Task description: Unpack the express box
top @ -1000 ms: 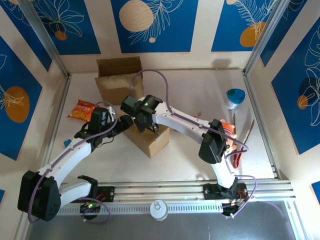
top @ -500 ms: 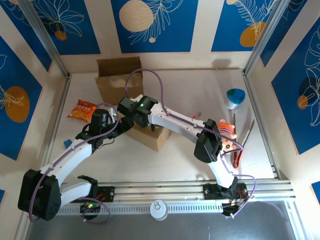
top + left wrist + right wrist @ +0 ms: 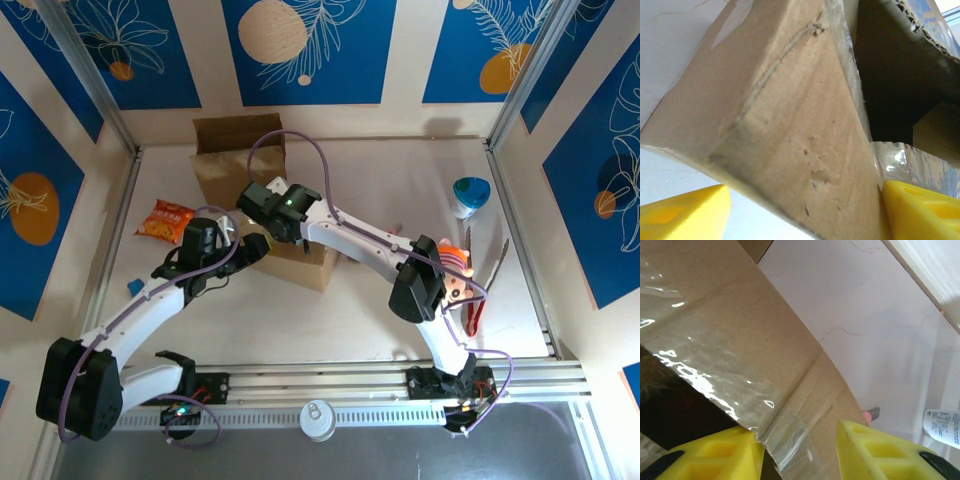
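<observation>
Two end effectors meet at the express box (image 3: 305,265), which sits near the middle of the white tabletop (image 3: 400,180). The left end effector (image 3: 805,200) has its yellow fingers (image 3: 685,212) spread wide, straddling a lower corner of the box. A strip of tabletop shows between the left-hand finger and the cardboard. The right end effector (image 3: 800,440) reaches in from above at the box's far edge. Its yellow fingers (image 3: 715,452) stand on either side of a flap's taped edge, with clear packing tape (image 3: 705,382) running across the cardboard. I cannot tell whether they are clamped on the flap. The box interior shows dark beside the flap.

Beyond the box, a second, open cardboard carton (image 3: 235,150) stands against the back wall. An orange snack packet (image 3: 165,218) lies to the left, well apart from a blue-and-white cup (image 3: 471,195) at the right edge.
</observation>
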Robot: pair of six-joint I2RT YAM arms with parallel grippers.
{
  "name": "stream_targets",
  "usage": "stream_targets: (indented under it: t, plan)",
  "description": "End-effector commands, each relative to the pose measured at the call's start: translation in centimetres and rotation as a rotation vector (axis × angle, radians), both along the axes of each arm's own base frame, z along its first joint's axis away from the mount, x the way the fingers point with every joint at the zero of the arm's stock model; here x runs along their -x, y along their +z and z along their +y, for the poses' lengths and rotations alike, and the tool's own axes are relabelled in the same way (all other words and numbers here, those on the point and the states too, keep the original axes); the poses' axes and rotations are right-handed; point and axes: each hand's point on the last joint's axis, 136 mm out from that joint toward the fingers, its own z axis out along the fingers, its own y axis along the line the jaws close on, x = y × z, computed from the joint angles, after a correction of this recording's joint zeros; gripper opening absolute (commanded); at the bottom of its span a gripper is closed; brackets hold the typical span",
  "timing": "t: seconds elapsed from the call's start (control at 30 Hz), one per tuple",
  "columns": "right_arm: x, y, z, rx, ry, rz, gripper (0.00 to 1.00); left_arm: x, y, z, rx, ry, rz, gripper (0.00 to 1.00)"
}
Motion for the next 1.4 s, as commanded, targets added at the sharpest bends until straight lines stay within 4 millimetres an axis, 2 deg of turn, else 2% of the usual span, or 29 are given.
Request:
stream_targets:
  t: [0.0,0.17,0.3,0.57,0.63,0.8,0.87,1.03,1.37]
  plan:
    - [-4.0,5.2,-3.7,-0.009,-0.096,-0.170,0.37,4.0,-4.6,1.4,-0.098,-0.049,0.176,0.78]
    - [-5.4,6.3,-3.8,-0.011,-0.080,-0.206,0.30,4.4,-4.5,1.6,-0.109,-0.052,0.177,0.78]
    - [-5.8,7.5,-3.5,-0.019,-0.064,-0.228,0.25,4.5,-4.5,1.7,-0.116,-0.052,0.176,0.79]
    - [-6.3,8.3,-3.3,-0.035,-0.042,-0.218,0.22,4.7,-4.5,1.7,-0.117,-0.059,0.177,0.79]
    - [-6.0,7.9,-3.1,-0.055,-0.029,-0.183,0.25,4.8,-4.5,1.7,-0.116,-0.059,0.177,0.79]
    - [-4.7,6.4,-2.3,-0.117,0.025,-0.058,0.51,4.6,-4.1,1.6,-0.113,-0.066,0.168,0.79]
    - [-4.5,5.9,-2.1,-0.128,0.041,-0.024,0.57,4.4,-3.8,1.4,-0.110,-0.072,0.162,0.79]
    - [-4.6,4.6,-2.0,-0.147,0.065,0.037,0.57,3.9,-2.4,1.1,-0.112,-0.092,0.138,0.79]
    - [-3.6,2.6,0.8,-0.189,0.312,0.197,0.55,2.8,0.2,1.1,-0.162,-0.121,0.098,0.80]
